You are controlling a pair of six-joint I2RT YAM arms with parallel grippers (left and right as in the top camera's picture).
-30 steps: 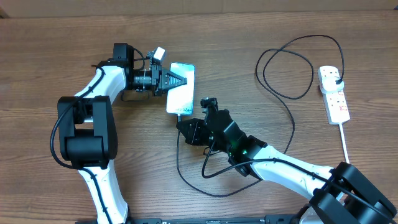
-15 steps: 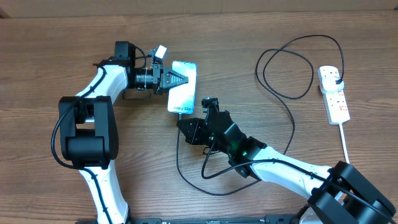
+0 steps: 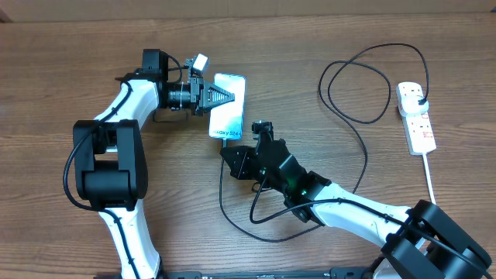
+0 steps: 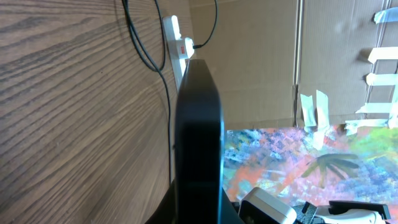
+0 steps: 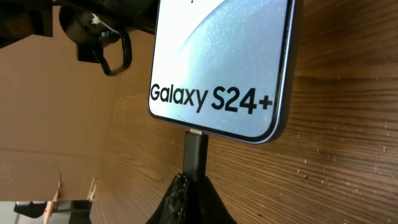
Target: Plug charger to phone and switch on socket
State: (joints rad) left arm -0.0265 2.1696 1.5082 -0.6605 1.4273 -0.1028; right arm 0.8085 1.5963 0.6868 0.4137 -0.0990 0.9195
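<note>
Phone [image 3: 232,120] sat upper centre, clamped by the left tool [image 3: 219,99]; the right tool [image 3: 235,155] pinched the charger [image 5: 194,152] tip at its port. Plugging looked nearly done; next came pressing the socket [image 3: 416,118] switch, far right.

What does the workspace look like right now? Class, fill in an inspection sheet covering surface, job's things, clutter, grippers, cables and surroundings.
Surface: wooden table, bare grain.
Job's things: phone screen up, charger connector at its bottom port; socket strip at far right, charger plug in its end outlet; switch state unclear.
Clutter: nothing seen.
Grippers: left gripper shut on phone; right gripper shut on charger connector.
Cables: black charger cable loops across table; white cord runs toward near edge.
Surroundings: cardboard wall with tape.
</note>
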